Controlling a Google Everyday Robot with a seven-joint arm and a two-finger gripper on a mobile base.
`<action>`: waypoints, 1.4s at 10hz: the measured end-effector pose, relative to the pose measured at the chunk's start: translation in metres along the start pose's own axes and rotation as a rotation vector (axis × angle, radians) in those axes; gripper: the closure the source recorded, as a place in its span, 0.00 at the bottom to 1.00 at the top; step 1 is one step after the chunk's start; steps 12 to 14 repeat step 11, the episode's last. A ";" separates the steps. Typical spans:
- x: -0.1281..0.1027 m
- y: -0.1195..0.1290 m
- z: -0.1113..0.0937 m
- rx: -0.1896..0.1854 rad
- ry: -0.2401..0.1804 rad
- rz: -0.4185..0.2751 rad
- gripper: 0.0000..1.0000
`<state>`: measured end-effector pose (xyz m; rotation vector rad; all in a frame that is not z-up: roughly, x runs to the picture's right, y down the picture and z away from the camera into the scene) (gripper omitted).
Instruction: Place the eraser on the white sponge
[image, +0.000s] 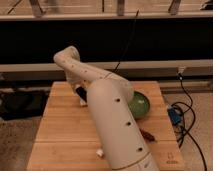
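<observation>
One hand (81, 94) (table's (60, 130) far-left), unlabelled.

Arm (107, 117) runs from 6 o'clock up to 11 o'clock, blocking table (60, 135) centre. Gripper (81, 95) sits low at the arm's far end, near 10 o'clock. Green bowl (140, 105) obstructs at 3 o'clock, partly hidden by the arm. Open wood from 7 to 9 o'clock; small white bit (99, 152) at 6 o'clock

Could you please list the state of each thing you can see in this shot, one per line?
Gripper: low over the far left part of the table, mostly hidden behind the arm.
Arm: bent, reaching across the table.
Green bowl: upright on the table, partly hidden by the arm.
Wooden table: level, carrying the bowl.
</observation>
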<state>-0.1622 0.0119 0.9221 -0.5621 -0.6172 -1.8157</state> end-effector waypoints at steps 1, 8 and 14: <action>0.001 0.001 0.000 0.001 0.001 0.002 0.25; 0.001 -0.003 0.001 -0.014 0.018 -0.034 0.20; -0.003 0.005 0.010 -0.018 0.014 -0.007 0.20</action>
